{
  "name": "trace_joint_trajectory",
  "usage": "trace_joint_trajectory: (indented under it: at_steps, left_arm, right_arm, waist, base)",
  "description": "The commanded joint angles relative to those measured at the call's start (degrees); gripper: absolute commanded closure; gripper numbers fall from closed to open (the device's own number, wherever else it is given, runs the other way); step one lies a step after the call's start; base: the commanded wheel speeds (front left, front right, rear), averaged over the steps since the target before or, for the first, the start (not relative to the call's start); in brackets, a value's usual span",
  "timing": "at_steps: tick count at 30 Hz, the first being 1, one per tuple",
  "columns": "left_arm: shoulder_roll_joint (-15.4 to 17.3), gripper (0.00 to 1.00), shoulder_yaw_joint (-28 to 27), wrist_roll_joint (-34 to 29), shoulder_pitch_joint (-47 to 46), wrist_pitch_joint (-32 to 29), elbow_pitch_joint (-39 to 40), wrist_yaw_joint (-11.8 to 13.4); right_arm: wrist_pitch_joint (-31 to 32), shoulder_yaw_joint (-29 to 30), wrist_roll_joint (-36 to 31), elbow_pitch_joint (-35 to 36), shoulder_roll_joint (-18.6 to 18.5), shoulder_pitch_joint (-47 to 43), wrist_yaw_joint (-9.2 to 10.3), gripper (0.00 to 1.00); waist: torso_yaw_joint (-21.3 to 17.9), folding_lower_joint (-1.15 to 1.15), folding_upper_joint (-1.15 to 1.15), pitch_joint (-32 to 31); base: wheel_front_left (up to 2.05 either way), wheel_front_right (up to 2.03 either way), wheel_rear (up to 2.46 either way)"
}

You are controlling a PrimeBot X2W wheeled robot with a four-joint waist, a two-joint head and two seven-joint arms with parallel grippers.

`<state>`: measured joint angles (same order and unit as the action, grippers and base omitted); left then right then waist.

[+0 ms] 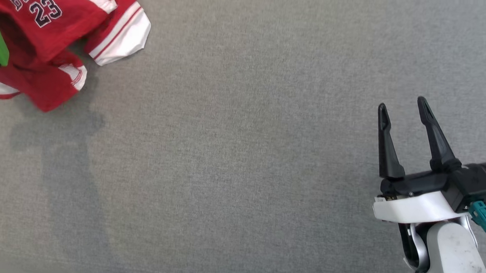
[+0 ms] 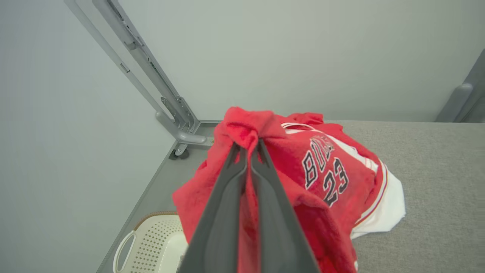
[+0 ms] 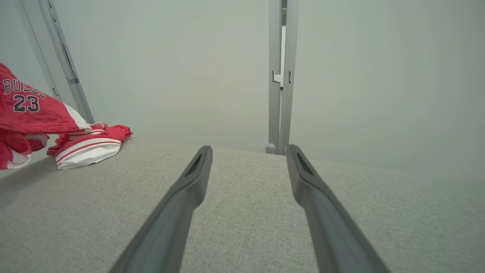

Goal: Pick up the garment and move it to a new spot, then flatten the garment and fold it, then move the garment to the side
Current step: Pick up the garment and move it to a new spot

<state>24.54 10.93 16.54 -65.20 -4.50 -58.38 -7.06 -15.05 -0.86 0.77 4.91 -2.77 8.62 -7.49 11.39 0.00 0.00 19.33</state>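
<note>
left claw (image 2: 249, 146) pinched on a bunched fold of the garment (image 2: 322, 170) at the far-left corner of the surface (image 1: 242, 152), right claw (image 1: 402, 102) spread, idle, well apart; risk: tip-only grip could slip on the carry, or the trailing sleeve (image 1: 121, 35) drags and pulls it free

This looks like a robot lab or test cell. The worktop (image 1: 242, 152) is covered in plain grey fabric and stands against bare pale walls (image 2: 303, 57). Grey metal frame posts (image 3: 280, 76) rise at its far edge, and a white perforated basket (image 2: 151, 242) sits low beside one corner. A pale robot forearm (image 1: 457, 257) reaches over the fabric — the garment (image 1: 49, 20), a red printed shirt, and the basket are the household items.
</note>
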Motion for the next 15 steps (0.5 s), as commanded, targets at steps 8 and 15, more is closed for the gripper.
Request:
trace_joint_trajectory:
  at_steps: [8,15]
  left_arm:
    - [-1.5,1.00,11.2,0.3,-0.8,-0.8,8.3,-0.4]
    - [-3.1,1.00,23.7,9.5,0.9,-2.3,21.3,-0.4]
  right_arm:
    - [-0.2,3.1,2.8,-1.4,-0.2,-4.9,-0.01,0.00]
    - [-0.2,5.3,3.7,-1.8,-0.2,-8.0,-0.01,0.00]
  waist:
    - [-4.7,0.00,0.00,-13.8]
    - [-10.4,0.00,0.00,-17.7]
  base:
    - [0.00,0.00,0.00]
    - [0.00,0.00,0.00]
